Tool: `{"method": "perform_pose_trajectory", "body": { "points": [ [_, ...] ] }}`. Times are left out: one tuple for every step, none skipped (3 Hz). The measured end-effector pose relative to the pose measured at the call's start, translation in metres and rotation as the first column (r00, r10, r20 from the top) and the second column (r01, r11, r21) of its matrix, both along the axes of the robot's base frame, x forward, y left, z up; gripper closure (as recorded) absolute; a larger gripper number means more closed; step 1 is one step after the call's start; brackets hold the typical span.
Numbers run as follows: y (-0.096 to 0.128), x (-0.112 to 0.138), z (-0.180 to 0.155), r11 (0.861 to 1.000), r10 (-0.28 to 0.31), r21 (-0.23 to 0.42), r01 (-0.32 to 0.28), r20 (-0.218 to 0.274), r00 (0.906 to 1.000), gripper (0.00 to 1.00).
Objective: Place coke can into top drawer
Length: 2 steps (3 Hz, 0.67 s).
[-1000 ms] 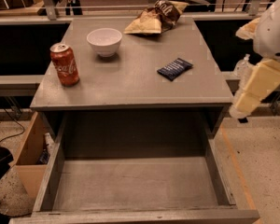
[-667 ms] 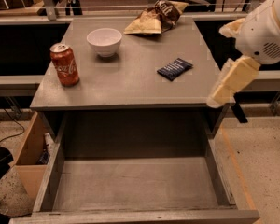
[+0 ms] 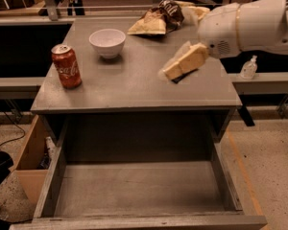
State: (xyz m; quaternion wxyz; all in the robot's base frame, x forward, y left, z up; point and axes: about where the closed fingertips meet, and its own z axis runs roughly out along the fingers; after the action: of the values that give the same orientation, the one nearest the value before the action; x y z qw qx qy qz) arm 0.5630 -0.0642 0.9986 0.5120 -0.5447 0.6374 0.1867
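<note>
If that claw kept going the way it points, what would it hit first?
Probably the grey cabinet top just ahead of the claw, which hangs above its right part; the coke can stands farther off. Depth is unclear.

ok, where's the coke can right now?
In the camera view, the coke can stands upright at the front-left of the cabinet top, beside the white bowl; the gripper hovers over its right side, well apart.
</note>
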Motion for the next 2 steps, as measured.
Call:
{"method": "perform_pose_trajectory", "body": {
  "points": [
    [0.0364, 0.0080, 0.0146, 0.989, 0.059, 0.135, -0.065, 0.045, 0.9972, 0.00],
    [0.0365, 0.0080, 0.0146, 0.989, 0.059, 0.135, -0.065, 0.045, 0.9972, 0.00]
  ]
}}
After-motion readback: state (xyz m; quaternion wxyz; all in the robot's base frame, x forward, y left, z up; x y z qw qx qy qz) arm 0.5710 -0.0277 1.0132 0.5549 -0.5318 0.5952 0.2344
